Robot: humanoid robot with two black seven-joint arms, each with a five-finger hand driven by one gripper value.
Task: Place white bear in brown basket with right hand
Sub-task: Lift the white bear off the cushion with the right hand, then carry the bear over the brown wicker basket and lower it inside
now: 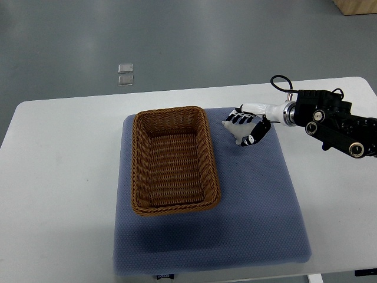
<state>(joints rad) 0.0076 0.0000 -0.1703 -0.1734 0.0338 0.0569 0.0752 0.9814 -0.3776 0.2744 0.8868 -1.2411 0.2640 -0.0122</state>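
Grey flooring surrounds a white table [59, 177], on which a blue-grey mat [259, 206] is spread. Near the mat's far right corner, the white bear [231, 127] is seen clenched in the right hand [246, 126], just beside the far right corner of the brown basket [174, 159]. The basket is seen to hold nothing. The grasp appears done; carrying over the rim and release are judged still outstanding. No left arm is shown.

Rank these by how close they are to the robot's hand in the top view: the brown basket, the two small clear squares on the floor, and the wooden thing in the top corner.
From the right hand:
1. Brown basket, just left of it.
2. Clear squares, on the floor beyond the table, upper left.
3. Wooden thing, top right corner.
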